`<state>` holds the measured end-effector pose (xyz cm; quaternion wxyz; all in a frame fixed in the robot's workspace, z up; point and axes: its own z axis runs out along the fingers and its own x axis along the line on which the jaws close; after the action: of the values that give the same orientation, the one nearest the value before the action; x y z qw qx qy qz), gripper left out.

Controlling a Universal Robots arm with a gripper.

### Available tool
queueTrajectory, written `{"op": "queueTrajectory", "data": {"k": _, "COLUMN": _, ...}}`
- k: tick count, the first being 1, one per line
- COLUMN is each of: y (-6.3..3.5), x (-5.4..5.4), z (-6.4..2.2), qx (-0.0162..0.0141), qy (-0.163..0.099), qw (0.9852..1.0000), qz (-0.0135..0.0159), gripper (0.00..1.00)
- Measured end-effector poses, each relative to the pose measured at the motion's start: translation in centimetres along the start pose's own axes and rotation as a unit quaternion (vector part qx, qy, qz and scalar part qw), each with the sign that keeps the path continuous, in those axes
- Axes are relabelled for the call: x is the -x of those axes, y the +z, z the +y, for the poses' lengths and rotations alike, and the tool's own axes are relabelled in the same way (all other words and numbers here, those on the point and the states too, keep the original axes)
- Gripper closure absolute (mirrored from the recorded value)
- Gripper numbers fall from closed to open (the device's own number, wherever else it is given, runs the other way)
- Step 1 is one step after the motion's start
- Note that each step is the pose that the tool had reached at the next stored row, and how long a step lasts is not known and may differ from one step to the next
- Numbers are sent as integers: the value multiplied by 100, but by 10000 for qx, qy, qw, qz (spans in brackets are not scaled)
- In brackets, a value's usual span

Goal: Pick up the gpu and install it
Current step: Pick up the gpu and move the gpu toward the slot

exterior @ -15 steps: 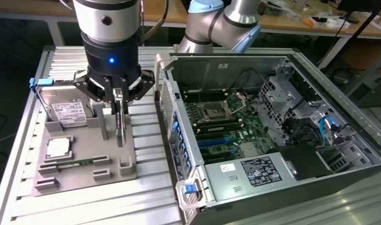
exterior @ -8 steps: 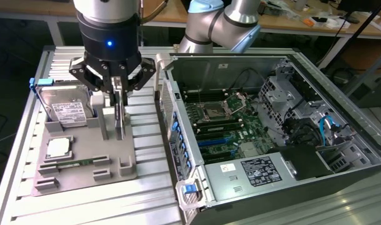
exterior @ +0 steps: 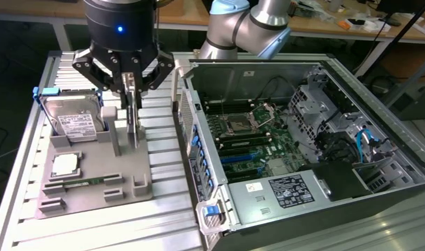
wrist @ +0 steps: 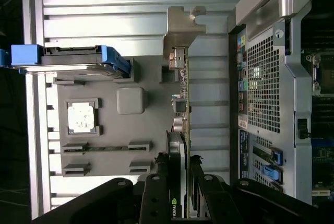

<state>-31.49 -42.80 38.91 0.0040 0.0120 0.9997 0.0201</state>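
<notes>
Wrist view: tool [wrist: 179, 165] clamped on upright gpu [wrist: 176, 143] edge; exterior view: open computer case [exterior: 233, 78] beside.

Just beside the open computer case [exterior: 296, 136], on the exterior view's left of it, the gripper [exterior: 130, 94] hangs over a gray holder tray [exterior: 93, 164]. Its jaws pinch the gpu [exterior: 137, 133], which hangs upright on edge. A hard drive [exterior: 76, 123] leans farther from the case.

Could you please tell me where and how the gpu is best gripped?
Grip the gpu by its top edge, coming straight down from above: it hangs on edge above the gray holder, both flat faces exposed, where the jaws now clamp it.
</notes>
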Motion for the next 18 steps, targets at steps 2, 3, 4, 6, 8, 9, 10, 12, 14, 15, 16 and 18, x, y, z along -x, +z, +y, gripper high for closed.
{"op": "queueTrajectory", "data": {"k": 2, "y": -90, "x": 1, "z": 4, "qx": -3, "qy": 0, "qw": 10000, "qz": 0, "gripper": 73}}
{"op": "queueTrajectory", "data": {"k": 3, "y": -120, "x": 1, "z": 5, "qx": -4, "qy": 0, "qw": 10000, "qz": 0, "gripper": 73}}
{"op": "queueTrajectory", "data": {"k": 4, "y": -156, "x": 1, "z": 7, "qx": -5, "qy": -1, "qw": 10000, "qz": 0, "gripper": 73}}
{"op": "queueTrajectory", "data": {"k": 6, "y": -183, "x": 1, "z": 8, "qx": -7, "qy": 0, "qw": 10000, "qz": 0, "gripper": 73}}
{"op": "queueTrajectory", "data": {"k": 8, "y": -183, "x": 1, "z": 8, "qx": -6, "qy": 0, "qw": 10000, "qz": 0, "gripper": 73}}
{"op": "queueTrajectory", "data": {"k": 9, "y": -183, "x": 1, "z": 8, "qx": -7, "qy": -1, "qw": 10000, "qz": 0, "gripper": 73}}
{"op": "queueTrajectory", "data": {"k": 10, "y": -184, "x": 10, "z": 9, "qx": -7, "qy": 0, "qw": 10000, "qz": 0, "gripper": 73}}
{"op": "queueTrajectory", "data": {"k": 12, "y": -183, "x": 37, "z": 9, "qx": -7, "qy": -1, "qw": 10000, "qz": 0, "gripper": 73}}
{"op": "queueTrajectory", "data": {"k": 14, "y": -183, "x": 80, "z": 10, "qx": -7, "qy": -1, "qw": 10000, "qz": 0, "gripper": 73}}
{"op": "queueTrajectory", "data": {"k": 15, "y": -183, "x": 114, "z": 11, "qx": -7, "qy": -2, "qw": 10000, "qz": 1, "gripper": 73}}
{"op": "queueTrajectory", "data": {"k": 16, "y": -183, "x": 144, "z": 11, "qx": -7, "qy": -2, "qw": 10000, "qz": 0, "gripper": 73}}
{"op": "queueTrajectory", "data": {"k": 18, "y": -181, "x": 206, "z": 13, "qx": -7, "qy": -3, "qw": 10000, "qz": 0, "gripper": 73}}
